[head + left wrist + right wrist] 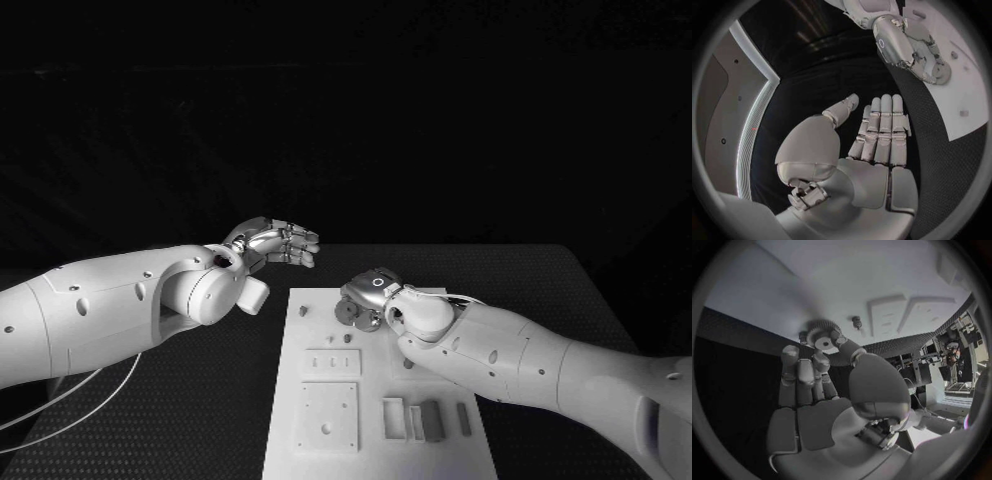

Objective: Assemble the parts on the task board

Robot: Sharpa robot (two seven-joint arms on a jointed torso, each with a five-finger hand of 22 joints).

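The bench is black, and one white board lies on it, between the two arms. Two hands are seen. The left hand is held above the bench beside the board's far corner, fingers straight and together, nothing grasped. The right hand is over the board's far end, and a gear is pinched at its fingertips, at or just above the board; contact cannot be told.

A likely failure is a tilted gear: the pinch appears to be on one edge, so it could jam or slip when pressed down. A second gear lies close by and could be knocked.

Counted on the board: two raised square plates, about four upright bars near the front, at least two gears, several small pegs.
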